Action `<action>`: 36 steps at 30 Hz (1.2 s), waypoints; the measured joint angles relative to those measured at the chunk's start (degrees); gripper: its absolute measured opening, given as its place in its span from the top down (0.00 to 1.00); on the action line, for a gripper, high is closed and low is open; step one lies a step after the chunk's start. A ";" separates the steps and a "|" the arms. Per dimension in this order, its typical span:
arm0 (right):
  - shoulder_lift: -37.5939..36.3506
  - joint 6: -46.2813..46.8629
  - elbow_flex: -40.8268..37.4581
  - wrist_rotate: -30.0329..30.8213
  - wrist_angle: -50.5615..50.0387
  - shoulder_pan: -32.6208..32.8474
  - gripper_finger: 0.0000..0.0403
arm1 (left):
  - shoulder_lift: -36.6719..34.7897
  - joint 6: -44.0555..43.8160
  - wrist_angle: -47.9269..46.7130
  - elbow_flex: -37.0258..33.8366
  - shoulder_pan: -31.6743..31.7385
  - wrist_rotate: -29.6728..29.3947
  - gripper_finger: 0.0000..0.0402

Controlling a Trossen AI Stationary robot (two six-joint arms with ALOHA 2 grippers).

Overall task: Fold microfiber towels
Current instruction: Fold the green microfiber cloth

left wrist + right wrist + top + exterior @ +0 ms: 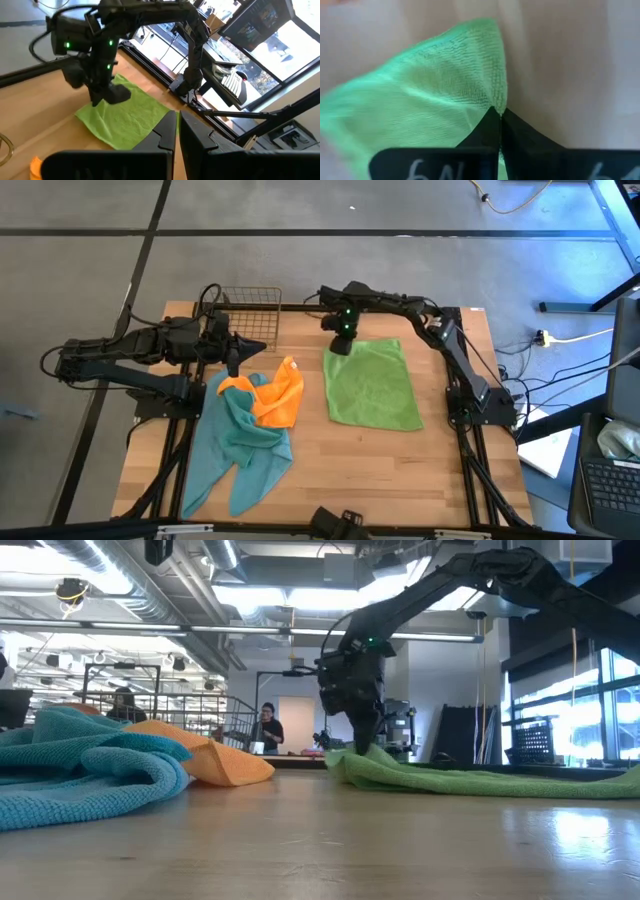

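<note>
A lime green towel (372,385) lies spread flat on the wooden table, right of centre. My right gripper (341,345) is shut on its far left corner and points steeply down. A heap of teal towels (235,445) with an orange towel (278,395) draped on top lies on the table's left half. My left gripper (258,346) hangs shut above the far end of that heap, clear of it and nearly level; its fingertips (178,117) point toward the green towel (127,117). My right gripper pinches the green towel between its two fingers at the edge beside the far left corner (496,100). The fingers come from above, slanting down. That corner (362,750) is raised slightly off the wood, and the towel's remaining part (480,780) lies flat on the table.
A wire basket (247,300) stands at the table's far edge, left of centre. Bare wood shows between the heap and the green towel and along the near edge. In the room beyond the table, people stand far off.
</note>
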 joint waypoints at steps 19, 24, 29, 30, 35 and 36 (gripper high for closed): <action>-0.06 -0.47 1.07 9.52 11.47 3.71 0.73 | 0.00 -0.78 -0.02 0.00 0.00 0.42 0.97; -0.04 -0.41 2.33 14.97 9.20 3.00 0.53 | 0.00 -0.27 -0.02 0.00 0.00 0.42 0.97; -0.02 -0.11 4.24 27.12 11.75 2.23 0.40 | 0.00 -0.27 -0.03 0.00 -0.01 0.42 0.97; -0.02 0.89 4.59 27.09 11.61 1.94 0.38 | 0.00 -0.27 -0.04 0.00 0.00 0.42 0.97; -0.02 9.22 5.34 0.62 5.80 -0.08 0.35 | 0.00 -0.27 -0.04 0.00 -0.01 0.44 0.97; -0.02 11.12 4.95 -5.97 3.76 -0.35 0.36 | 0.00 -0.27 -0.04 0.00 0.00 0.52 0.97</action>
